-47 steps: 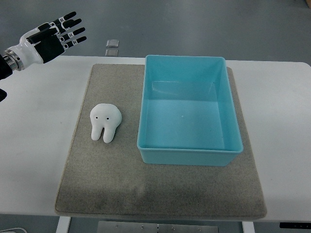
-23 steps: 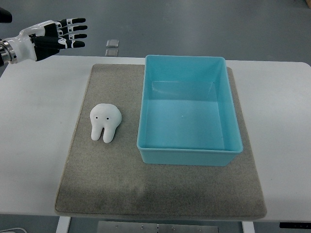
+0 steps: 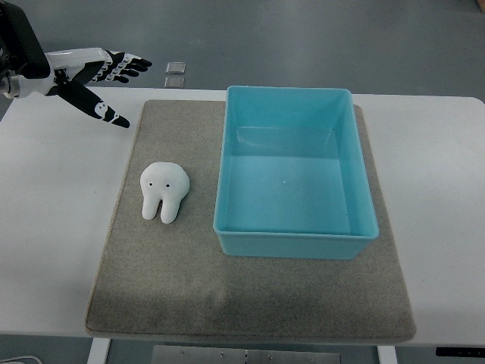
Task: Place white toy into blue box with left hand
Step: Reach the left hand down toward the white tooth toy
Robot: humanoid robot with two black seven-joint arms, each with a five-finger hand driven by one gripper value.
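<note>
A white tooth-shaped toy [image 3: 164, 191] with two small black eyes lies on the left half of a grey felt mat [image 3: 167, 288]. To its right, on the same mat, stands an empty light-blue box [image 3: 294, 235]. My left hand [image 3: 106, 80] hovers over the table's far left corner, well behind and left of the toy. Its fingers are spread, the thumb splayed down toward the mat, and it holds nothing.
The mat lies on a white table [image 3: 53, 227]. Two small square tiles [image 3: 175, 73] sit on the grey floor beyond the table's far edge. The right arm does not show.
My left hand has turned and drifted right and slightly down toward the mat's far left corner, its thumb now splayed out. The toy and box have not moved.
</note>
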